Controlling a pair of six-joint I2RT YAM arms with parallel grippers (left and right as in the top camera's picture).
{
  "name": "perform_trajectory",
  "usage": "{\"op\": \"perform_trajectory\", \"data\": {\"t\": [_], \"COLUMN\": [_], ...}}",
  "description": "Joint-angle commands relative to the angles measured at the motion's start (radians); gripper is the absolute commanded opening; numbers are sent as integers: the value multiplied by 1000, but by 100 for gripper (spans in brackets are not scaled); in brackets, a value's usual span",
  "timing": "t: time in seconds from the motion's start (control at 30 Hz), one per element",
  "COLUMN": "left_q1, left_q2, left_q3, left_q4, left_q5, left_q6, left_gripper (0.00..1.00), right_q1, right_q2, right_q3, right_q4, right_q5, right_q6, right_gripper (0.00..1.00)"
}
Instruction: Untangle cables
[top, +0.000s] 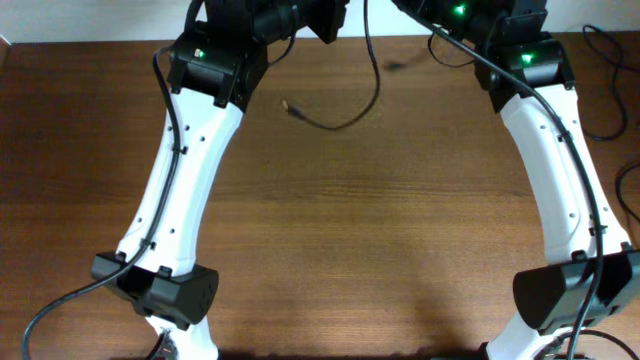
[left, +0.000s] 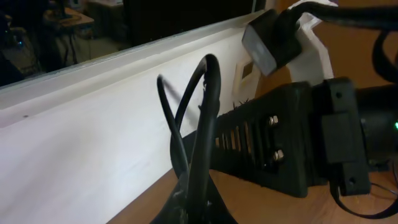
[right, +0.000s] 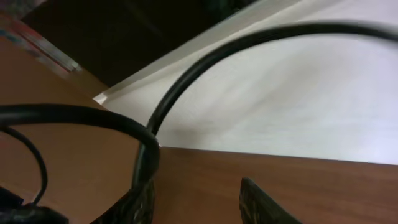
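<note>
A thin black cable hangs down from the top edge of the overhead view. It curves across the wooden table to a small plug end. My left gripper is shut on looped strands of black cable that rise out of its jaws. Its fingers are high above the table, out of the overhead view. My right gripper is open. A black cable lies over its left finger and arcs upward. The right arm's head is close beside the left gripper.
A white board runs along the table's far edge, just beyond both grippers. Thicker black arm cords lie at the right edge and the lower left. Both arm bases stand at the near edge.
</note>
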Motion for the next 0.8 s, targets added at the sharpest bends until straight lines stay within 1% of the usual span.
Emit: {"op": "perform_trajectory", "data": {"t": [0.0,0.1,0.23,0.57,0.6,0.63,0.67,0.7,0.77], "left_q1": [-2,-2,-4,-5,-5,-5,-5,-5,-5], "left_q2": [-17,-17,-15,-15,-15,-15,-15,-15,-15], "left_q3": [16,16,16,16,16,16,16,16,16], "left_q4": [22,22,22,21,22,22,22,21,22], "left_q5": [3,-30,-30,-30,-30,-30,-30,-30,-30], "left_q6": [17,17,17,17,17,17,17,17,17], "left_gripper": [0,0,0,0,0,0,0,0,0], "right_q1": [0,0,0,32,39,43,45,45,45], "right_q2": [-16,-16,-17,-19,-19,-19,-19,-19,-19], "right_q3": [18,18,18,18,18,18,18,18,18], "right_q4": [14,37,60,78,78,78,79,78,78], "right_q5": [-1,-31,-43,-44,-40,-37,-36,-36,-37], "right_q6": [17,39,66,71,71,67,63,63,57], "right_gripper": [43,43,43,43,24,11,6,4,4]}}
